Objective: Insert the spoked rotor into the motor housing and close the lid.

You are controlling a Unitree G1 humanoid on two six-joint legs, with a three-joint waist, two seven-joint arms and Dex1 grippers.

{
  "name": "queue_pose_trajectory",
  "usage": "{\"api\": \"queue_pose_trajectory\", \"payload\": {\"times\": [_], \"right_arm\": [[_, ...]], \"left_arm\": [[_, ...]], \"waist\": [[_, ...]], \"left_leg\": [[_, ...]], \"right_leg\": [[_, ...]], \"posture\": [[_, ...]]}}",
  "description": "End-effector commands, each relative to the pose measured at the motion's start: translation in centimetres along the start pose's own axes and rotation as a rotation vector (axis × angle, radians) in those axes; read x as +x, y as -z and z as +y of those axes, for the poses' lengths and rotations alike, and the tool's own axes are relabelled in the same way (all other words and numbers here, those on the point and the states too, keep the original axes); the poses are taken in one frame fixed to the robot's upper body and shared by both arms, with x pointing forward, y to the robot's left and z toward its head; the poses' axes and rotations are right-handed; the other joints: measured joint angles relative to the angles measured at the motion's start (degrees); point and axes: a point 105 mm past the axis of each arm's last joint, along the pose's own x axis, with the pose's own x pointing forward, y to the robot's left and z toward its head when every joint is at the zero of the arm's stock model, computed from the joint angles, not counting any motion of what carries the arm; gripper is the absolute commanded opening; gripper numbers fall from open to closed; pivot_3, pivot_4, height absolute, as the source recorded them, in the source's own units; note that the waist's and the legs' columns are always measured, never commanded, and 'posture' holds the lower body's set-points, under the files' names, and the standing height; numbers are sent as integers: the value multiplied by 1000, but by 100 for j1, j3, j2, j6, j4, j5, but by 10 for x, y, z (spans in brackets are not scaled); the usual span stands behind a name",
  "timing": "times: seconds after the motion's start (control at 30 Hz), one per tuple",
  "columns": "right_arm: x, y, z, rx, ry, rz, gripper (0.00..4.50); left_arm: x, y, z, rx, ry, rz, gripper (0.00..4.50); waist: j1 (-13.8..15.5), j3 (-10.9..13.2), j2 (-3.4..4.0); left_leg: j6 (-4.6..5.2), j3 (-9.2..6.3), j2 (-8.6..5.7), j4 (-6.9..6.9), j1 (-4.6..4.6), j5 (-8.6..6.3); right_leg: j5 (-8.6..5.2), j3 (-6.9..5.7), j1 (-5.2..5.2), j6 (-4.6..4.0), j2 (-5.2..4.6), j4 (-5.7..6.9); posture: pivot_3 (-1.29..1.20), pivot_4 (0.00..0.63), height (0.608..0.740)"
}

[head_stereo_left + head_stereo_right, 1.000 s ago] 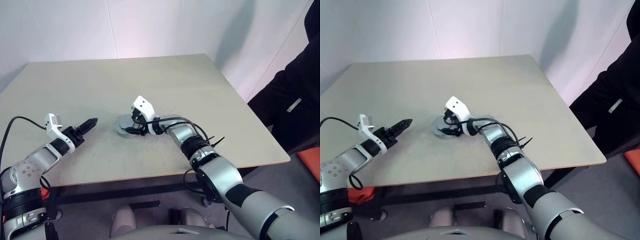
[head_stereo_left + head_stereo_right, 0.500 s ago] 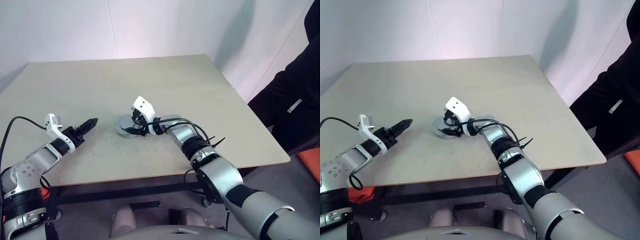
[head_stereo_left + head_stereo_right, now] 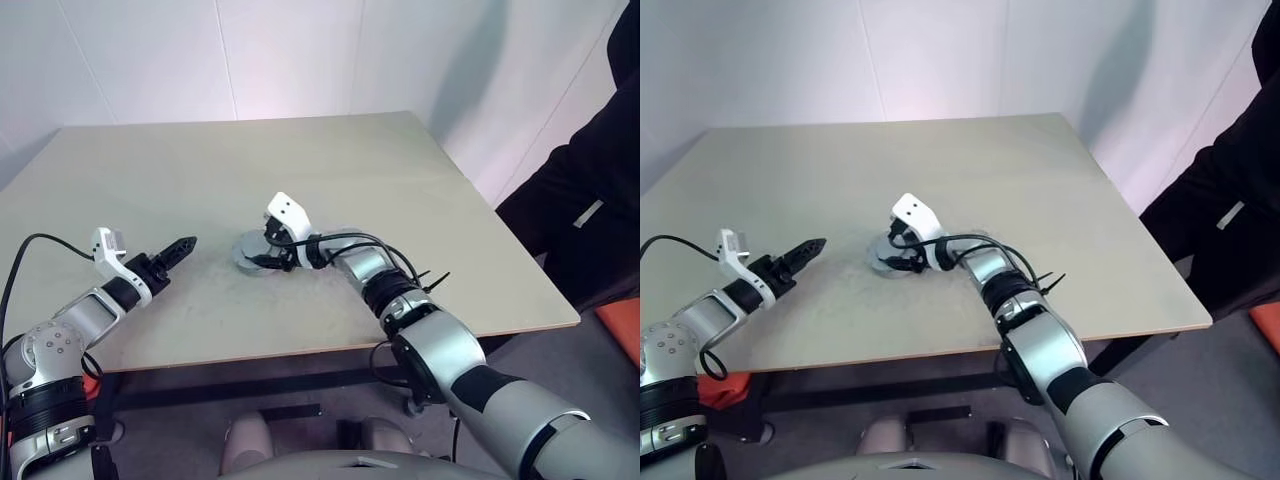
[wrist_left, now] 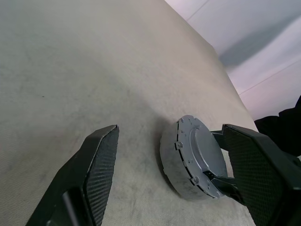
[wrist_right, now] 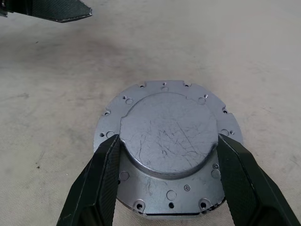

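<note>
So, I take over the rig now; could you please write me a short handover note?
Right gripper: fingers on either side of the lid's raised centre, lid sitting on the motor housing mid-table.
Left gripper: open, holding nothing, apart from the housing on its left.
Done: lid appears placed on the housing; the rotor is presumably underneath, hidden.
Left: check the lid is fully seated, release, pull the right arm back.

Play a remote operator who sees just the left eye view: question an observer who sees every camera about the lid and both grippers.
Operator: Is the lid on?
Observer: Yes. The right wrist view shows the lid lying flat over the motor housing, with the right gripper closed on either side of its raised centre.
Operator: And the left gripper?
Observer: The left wrist view shows the left gripper open and empty, aimed at the housing but apart from it.
</note>
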Motion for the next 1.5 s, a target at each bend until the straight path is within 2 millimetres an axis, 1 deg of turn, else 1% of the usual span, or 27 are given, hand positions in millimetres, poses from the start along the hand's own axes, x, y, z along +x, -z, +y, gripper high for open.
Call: {"api": "queue_pose_trajectory", "payload": {"times": [0.03,0.2,0.23,0.33,0.47,0.67,0.73,0.8,1.0,1.07,1.13,1.17,1.2,1.3,1.43,1.5], "right_arm": [[-7,23,-4,-44,10,99,3035],[-7,30,-9,-156,62,121,3035],[-7,31,-9,-159,63,120,3035],[-7,26,-9,-89,47,86,3035],[-7,27,-9,-84,47,93,3035],[-6,33,-4,20,14,103,3035],[-8,42,-2,71,2,137,3035],[-9,49,-2,84,5,162,3035],[-10,50,-4,80,13,169,3035],[-10,50,-4,79,14,169,3035],[-10,49,-5,78,18,169,3035],[-10,49,-5,77,20,169,3035],[-11,49,-6,78,23,169,3035],[-11,49,-7,80,31,170,3035],[-12,50,-8,81,35,172,3035],[-12,51,-8,81,37,173,3035]], "left_arm": [[1,-8,-10,28,32,-28,3709],[1,-6,-10,27,33,-23,3709],[1,-6,-10,26,33,-23,3709],[0,-6,-10,27,33,-23,3709],[2,-6,-11,27,36,-21,3709],[10,1,-18,3,61,-10,3709],[14,7,-20,-17,71,-2,3709],[18,11,-22,-46,76,-4,3709],[34,20,-27,-79,65,2,3709],[38,19,-30,-82,72,0,3709],[43,14,-33,-99,82,-29,3709],[46,11,-35,-110,90,-43,3336],[48,9,-36,-115,97,-48,3201],[53,8,-38,-116,102,-44,2170],[62,17,-47,-142,136,-4,835],[67,23,-52,-147,150,20,835]], "waist": [[6,0,0],[-1,0,1],[-4,0,3],[-2,3,6],[6,4,9],[19,4,8],[25,2,9],[26,-2,8],[25,-5,9],[27,-4,9],[31,-4,10],[33,-4,10],[34,-4,10],[35,-4,10],[35,-4,12],[40,-4,13]], "left_leg": [[1,0,0,-2,-1,-1],[1,0,0,-10,0,-2],[0,0,0,-10,2,-2],[0,0,0,-10,6,-2],[1,0,-1,-4,6,-2],[1,-1,-2,-2,5,-2],[1,-1,-1,-4,4,-2],[1,0,-3,-7,3,-2],[2,0,-3,-18,6,-3],[2,0,-4,-17,5,-3],[2,0,-5,-17,5,-3],[2,0,-5,-17,5,-3],[2,0,-5,-16,5,-3],[2,0,-5,-17,5,-3],[2,0,-5,-18,6,-3],[2,0,-5,-18,5,-3]], "right_leg": [[0,0,0,0,0,-2],[0,0,-3,0,0,-3],[0,0,-3,0,0,-3],[-1,0,-2,1,0,-3],[-1,0,5,2,0,-12],[-1,0,9,2,-1,-14],[-1,0,9,2,-1,-14],[-1,4,11,2,-1,-14],[-1,4,8,2,-1,-13],[-2,5,9,3,-1,-14],[-2,5,10,4,-1,-16],[-3,5,10,4,-1,-17],[-3,5,10,5,-1,-17],[-3,5,10,6,-1,-18],[-4,5,10,6,-1,-18],[-4,5,9,7,-1,-18]], "posture": [[0,0,740],[0,0,740],[0,0,740],[0,0,740],[0,0,740],[0,0,740],[0,0,740],[0,0,740],[0,0,740],[0,0,740],[0,0,740],[0,0,740],[0,0,740],[0,0,740],[0,0,740],[0,0,740]]}}
